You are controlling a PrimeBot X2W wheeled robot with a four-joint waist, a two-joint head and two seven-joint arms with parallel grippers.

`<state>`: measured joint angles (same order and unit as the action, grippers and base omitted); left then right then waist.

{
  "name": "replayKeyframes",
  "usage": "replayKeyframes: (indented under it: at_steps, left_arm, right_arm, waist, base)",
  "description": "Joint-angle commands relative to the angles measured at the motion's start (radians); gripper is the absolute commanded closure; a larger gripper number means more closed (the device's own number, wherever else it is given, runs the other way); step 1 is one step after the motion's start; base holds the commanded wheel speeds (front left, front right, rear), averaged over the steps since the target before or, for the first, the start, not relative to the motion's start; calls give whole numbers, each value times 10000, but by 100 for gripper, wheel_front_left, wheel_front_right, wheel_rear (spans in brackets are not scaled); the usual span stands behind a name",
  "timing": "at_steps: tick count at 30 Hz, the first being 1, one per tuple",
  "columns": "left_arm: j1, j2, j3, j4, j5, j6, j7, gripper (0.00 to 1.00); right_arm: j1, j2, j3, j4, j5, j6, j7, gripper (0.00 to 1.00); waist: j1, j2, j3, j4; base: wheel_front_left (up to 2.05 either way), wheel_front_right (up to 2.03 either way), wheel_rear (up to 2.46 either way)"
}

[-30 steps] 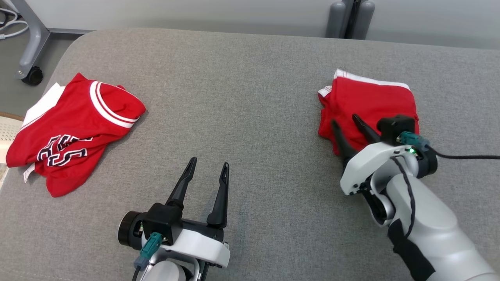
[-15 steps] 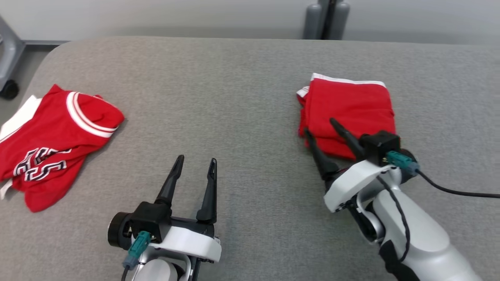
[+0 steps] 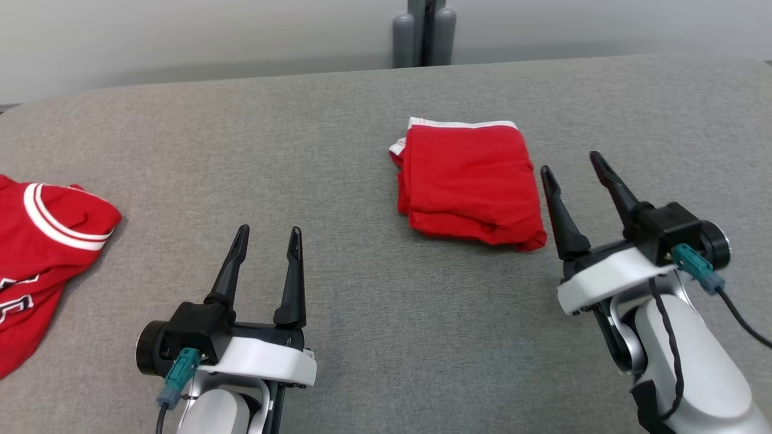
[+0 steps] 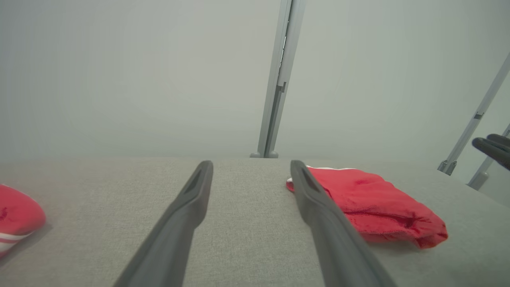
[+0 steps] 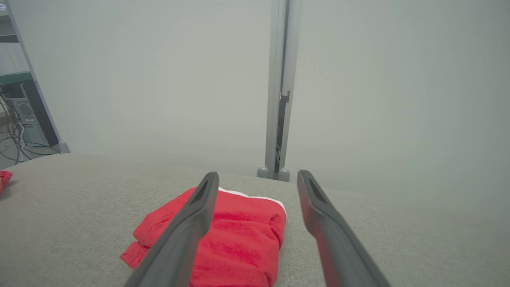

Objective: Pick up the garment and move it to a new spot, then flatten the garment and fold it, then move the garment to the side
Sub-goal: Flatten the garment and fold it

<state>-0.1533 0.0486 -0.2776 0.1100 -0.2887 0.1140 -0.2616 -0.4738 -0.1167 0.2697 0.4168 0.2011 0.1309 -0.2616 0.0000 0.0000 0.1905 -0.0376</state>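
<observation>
Garment [image 3: 467, 184], red, folded, on grey table [image 3: 338, 120]; right gripper [image 3: 569, 163] spread, empty, just beside it; left gripper [image 3: 269, 229] spread, empty

**Three cameras, one shared stretch of table**

From the head we look steeply down on the grey table [image 3: 362, 108], with our left hand [image 3: 269, 229] at the lower left of the frame and our right hand [image 3: 569, 163] at the lower right. Each wrist camera sits well above the table, looking along its own fingers [image 4: 187, 211] toward the pale wall [image 4: 119, 79]. All three views share the folded red garment [image 3: 467, 181] and the grey post [image 3: 424, 33] beyond the far edge. The right wrist camera is the nearest to the garment.
</observation>
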Motion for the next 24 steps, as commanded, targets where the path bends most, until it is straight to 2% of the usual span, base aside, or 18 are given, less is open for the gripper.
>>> replayKeyframes:
  at_steps: [1, 6, 16, 24]
  left_arm:
    - [-77, 36, 64, -12, 85, -57, -32, 0]
    - [197, 38, 314, -3, 69, -192, -31, 0]
    - [1078, 36, 716, -202, 335, -369, -32, 0]
    - [1982, 35, 855, -543, 411, -256, -31, 0]
  right_arm:
    - [151, -23, -52, -88, -111, -2, -63, 0]
    - [990, 154, -617, -786, -494, 0, -64, 0]
    - [2626, 277, -1039, -1365, -104, -2, -63, 0]
    - [3235, 263, -1291, -1473, 141, -2, -64, 0]
  waist:
    - [0, 0, -62, -100]
    - [0, 0, -252, -284]
    - [0, 0, -902, -129]
    - [0, 0, -1342, 87]
  base:
    - [0, 0, 0]
    - [0, 0, 0]
    - [0, 0, 0]
    - [0, 0, 0]
